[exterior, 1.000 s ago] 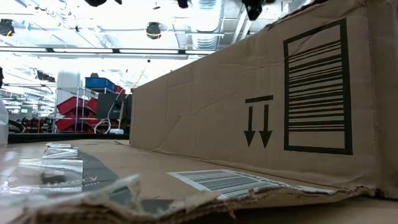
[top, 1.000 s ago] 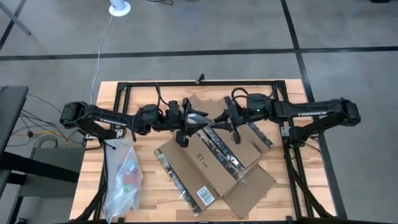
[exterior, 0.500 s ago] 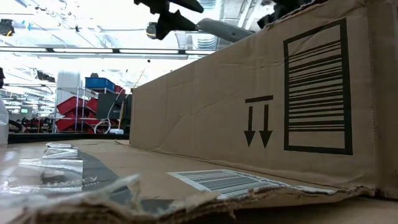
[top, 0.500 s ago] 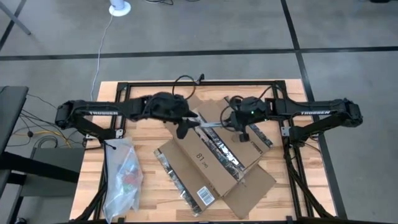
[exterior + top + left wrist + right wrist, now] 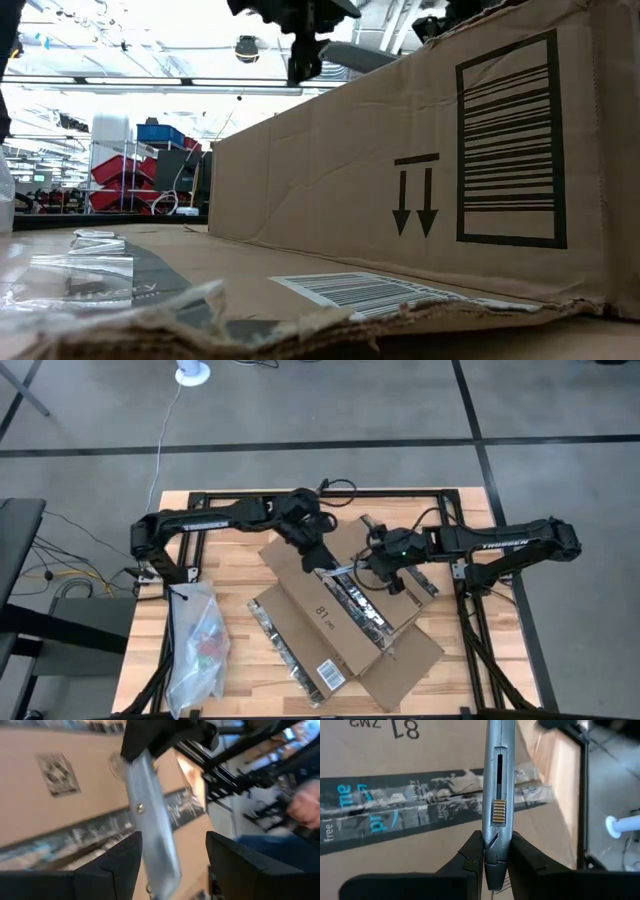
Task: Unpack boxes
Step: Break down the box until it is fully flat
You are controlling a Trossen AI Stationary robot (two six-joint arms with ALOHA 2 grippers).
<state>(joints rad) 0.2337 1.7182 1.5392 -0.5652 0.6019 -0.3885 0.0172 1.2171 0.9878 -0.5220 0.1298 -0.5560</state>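
Note:
The brown cardboard box (image 5: 330, 610) lies on the wooden table, with dark printed tape (image 5: 395, 815) along its top seam, an "81" print and loose flaps spread around it. A silver utility knife (image 5: 348, 568) hangs over the box's far part. My right gripper (image 5: 378, 564) is shut on the knife. My left gripper (image 5: 322, 562) stands open at the knife's free end, one finger (image 5: 107, 865) on each side of the knife body (image 5: 150, 820). Whether it touches the knife, I cannot tell. My right gripper pinches the knife's handle at its front end between the two fingers (image 5: 470, 852), just ahead of the ribbed slider. It comes from the table's right, and the knife runs straight on from the fingers toward the left. The knife is lifted clear above the taped box top.
A clear plastic zip bag (image 5: 195, 640) with small coloured things lies at the table's near left. A black metal frame (image 5: 320, 492) runs along the table's far edge and sides. Bare wood shows between the bag and the box.
My left arm has stretched out from its folded pose, and its gripper has gone toward the table's right, over the box's far flap and closer to the right gripper. My right gripper has drawn slightly to the right and near with the knife.

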